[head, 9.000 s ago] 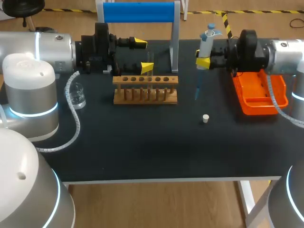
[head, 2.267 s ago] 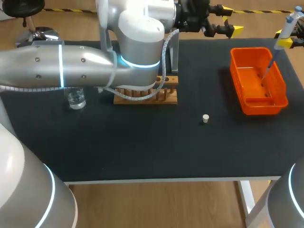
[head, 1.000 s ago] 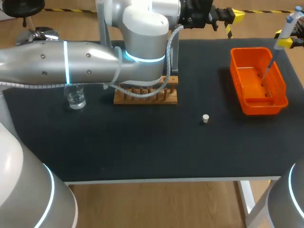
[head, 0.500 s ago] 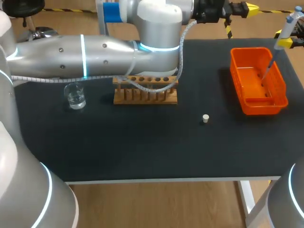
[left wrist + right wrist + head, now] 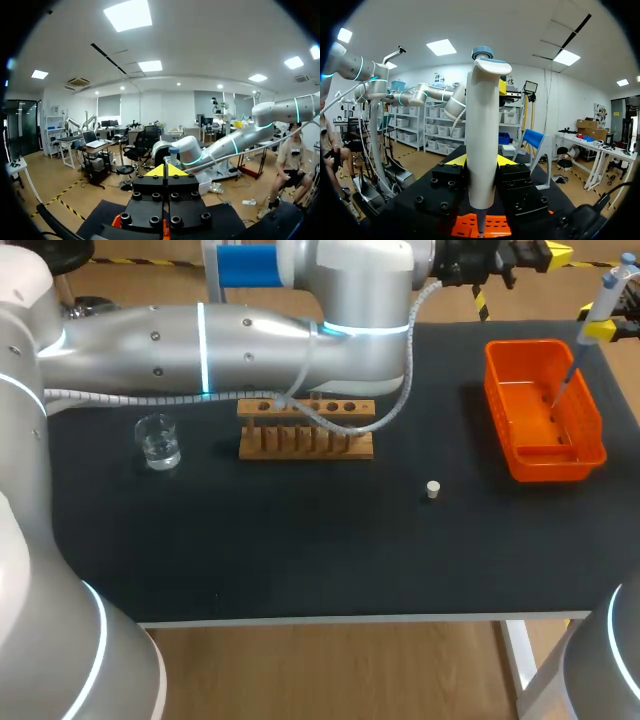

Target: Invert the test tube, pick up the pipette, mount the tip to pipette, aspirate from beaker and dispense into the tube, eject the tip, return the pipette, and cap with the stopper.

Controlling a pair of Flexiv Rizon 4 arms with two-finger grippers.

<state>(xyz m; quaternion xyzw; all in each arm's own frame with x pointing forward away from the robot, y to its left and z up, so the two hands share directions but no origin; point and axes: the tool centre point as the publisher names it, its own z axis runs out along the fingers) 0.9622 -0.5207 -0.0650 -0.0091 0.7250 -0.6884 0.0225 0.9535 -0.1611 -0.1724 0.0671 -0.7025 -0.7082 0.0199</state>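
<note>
Right gripper (image 5: 481, 161) is clamped on the pipette (image 5: 482, 135), one yellow-tipped finger on each side of the white body, blue-capped end up. In the head view that gripper (image 5: 604, 330) sits at the far right corner. The pipette (image 5: 600, 295) slants from it, thin lower end down inside the orange tray (image 5: 545, 470). From the right wrist, the narrow end hangs just over the tray (image 5: 465, 226).

Over to the left gripper (image 5: 166, 171): fingers pressed together, yellow tips meeting in a single wedge, nothing between them. Seen from the head camera, this gripper (image 5: 548, 254) is out past the table's far edge, well apart from the tray.

Biggest thing in shot is the left arm (image 5: 200, 335), a long silver sweep from the left side across the back of the black table (image 5: 300, 550). A blue-topped stand (image 5: 245, 265) peeks out behind it. Then the orange tray at the right side.

The wooden rack (image 5: 305, 440) stands at centre, just in front of the arm, with the arm's cable (image 5: 395, 405) looping past its right end. The test tube? Can't pick it out; arm and cable cross the rack's back.

The clear beaker (image 5: 158, 442), liquid in it, stands left of the rack and apart from it. Smallest of all, the white stopper (image 5: 432, 490) sits alone on the table, nearer the front, between rack and tray.
</note>
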